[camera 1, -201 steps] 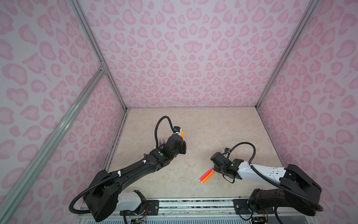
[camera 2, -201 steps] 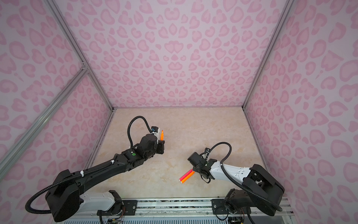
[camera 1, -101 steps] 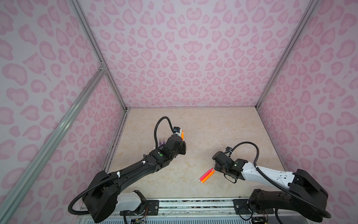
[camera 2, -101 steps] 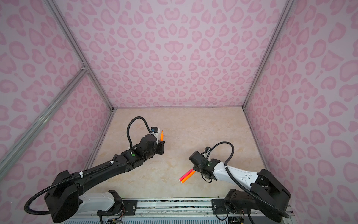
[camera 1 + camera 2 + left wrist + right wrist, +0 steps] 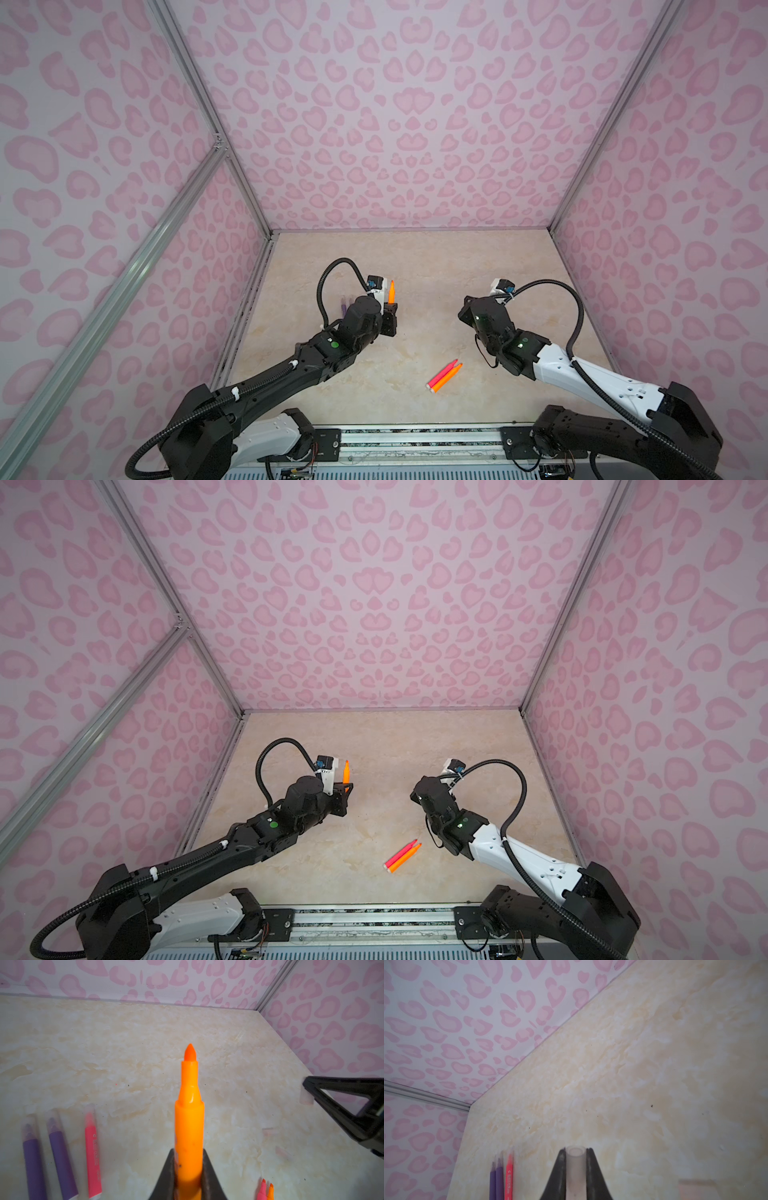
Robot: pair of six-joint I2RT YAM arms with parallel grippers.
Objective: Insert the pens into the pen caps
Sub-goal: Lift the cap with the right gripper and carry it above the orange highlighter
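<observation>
My left gripper [image 5: 188,1154] is shut on an orange pen [image 5: 189,1118] and holds it upright, bare tip up, in both top views [image 5: 391,292] [image 5: 345,771]. My right gripper [image 5: 575,1150] is shut on a clear pen cap [image 5: 575,1169], open end outward. It hangs to the right of the left one [image 5: 463,312] [image 5: 414,794], apart from the pen. In the right wrist view the cap [image 5: 306,1097] shows at its fingertips. A pink pen [image 5: 441,373] and an orange pen [image 5: 448,377] lie uncapped side by side on the table.
Two purple pens [image 5: 33,1163] [image 5: 61,1157] and a pink pen [image 5: 92,1157] lie capped in a row on the beige table, left of my left gripper. Faint loose caps [image 5: 268,1130] [image 5: 282,1152] lie between the arms. Pink patterned walls close in on three sides.
My right arm has risen from the table beside the two loose pens and moved toward the back, level with the left gripper. The left arm has moved only slightly.
</observation>
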